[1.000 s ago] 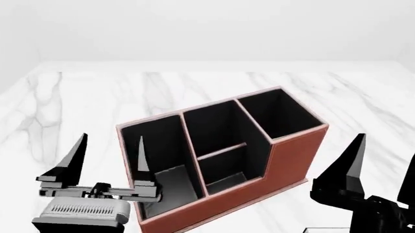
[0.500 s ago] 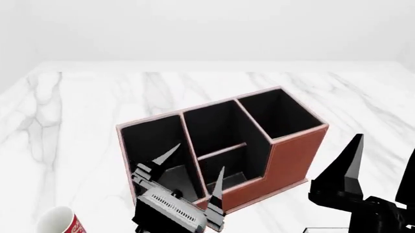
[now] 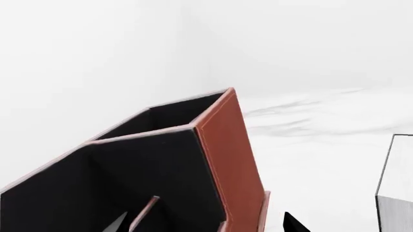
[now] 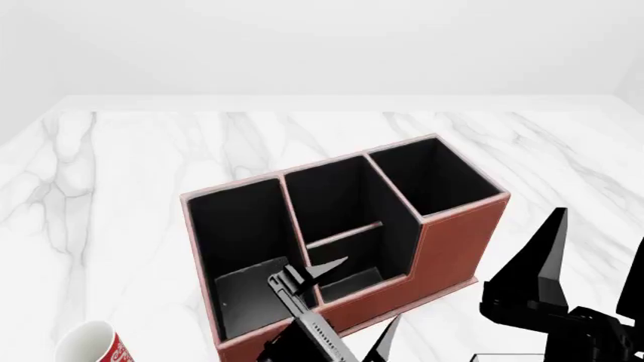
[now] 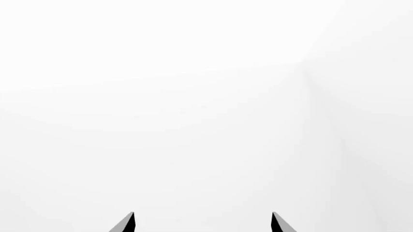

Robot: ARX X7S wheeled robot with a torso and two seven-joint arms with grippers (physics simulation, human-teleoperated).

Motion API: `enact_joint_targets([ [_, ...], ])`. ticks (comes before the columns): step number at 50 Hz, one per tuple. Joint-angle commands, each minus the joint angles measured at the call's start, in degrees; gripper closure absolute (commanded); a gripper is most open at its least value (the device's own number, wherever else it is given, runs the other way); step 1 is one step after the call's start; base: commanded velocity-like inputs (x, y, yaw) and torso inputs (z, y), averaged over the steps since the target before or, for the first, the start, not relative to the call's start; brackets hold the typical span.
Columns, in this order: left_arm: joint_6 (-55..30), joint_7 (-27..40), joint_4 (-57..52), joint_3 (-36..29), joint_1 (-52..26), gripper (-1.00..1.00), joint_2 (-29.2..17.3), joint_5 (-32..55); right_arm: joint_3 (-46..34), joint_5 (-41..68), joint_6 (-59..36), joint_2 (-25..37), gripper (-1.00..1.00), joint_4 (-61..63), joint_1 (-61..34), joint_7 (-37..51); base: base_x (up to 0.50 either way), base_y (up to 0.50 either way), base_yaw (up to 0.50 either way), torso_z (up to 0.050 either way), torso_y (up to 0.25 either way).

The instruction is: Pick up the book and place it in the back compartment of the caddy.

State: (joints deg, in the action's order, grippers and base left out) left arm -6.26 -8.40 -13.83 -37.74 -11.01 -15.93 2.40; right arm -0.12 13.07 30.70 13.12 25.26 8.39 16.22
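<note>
The reddish-brown caddy [image 4: 458, 237] stands mid-table, with its long cell at the left and its tall cell at the right. Its middle section is split in two. The front compartment [image 4: 354, 280] is the small cell behind the low-cut reddish wall, on the side nearest me. My left gripper [image 4: 360, 294] is open and empty, its fingers straddling that low wall. The left wrist view shows the caddy's tall wall [image 3: 226, 150] close up. At that view's edge is a black-edged white slab, apparently the book [image 3: 395, 186]. My right gripper [image 4: 599, 249] is open and empty, to the right of the caddy.
A red-and-white patterned mug [image 4: 93, 343] stands near the table's front edge, left of the caddy. The white marble table [image 4: 151, 158] spreads behind and beside the caddy. The right wrist view shows only white beyond the gripper [image 5: 202, 221].
My left gripper has swung right, from over the long left cell to the low front wall of the middle section, turning as it went. The mug came into view. The right arm has not moved.
</note>
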Motion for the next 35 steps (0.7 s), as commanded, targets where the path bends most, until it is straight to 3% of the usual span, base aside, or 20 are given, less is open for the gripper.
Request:
enact_joint_targets([
  [1, -1.9, -5.37, 2.43, -1.71, -2.27, -1.0, 1.0, 0.53, 0.82, -1.05, -0.17, -0.55, -1.0, 0.43, 0.14, -0.68, 0.0, 0.0, 0.0, 0.0, 0.0],
  [19, -6.08, -13.9, 4.36, -7.76, -5.38, -1.0, -0.45, 2.09, 0.26, -1.02, -0.22, -0.08, -1.0, 0.31, 0.19, -0.21, 0.0, 0.0, 0.0, 0.0, 0.0],
  [35, -7.7, -14.91, 5.45, -8.61, -9.04, -1.0, -0.04, 1.04, -0.35, -1.09, -0.44, 0.41, -1.0, 0.64, 0.29, 0.12, 0.0, 0.0, 0.0, 0.0, 0.0],
])
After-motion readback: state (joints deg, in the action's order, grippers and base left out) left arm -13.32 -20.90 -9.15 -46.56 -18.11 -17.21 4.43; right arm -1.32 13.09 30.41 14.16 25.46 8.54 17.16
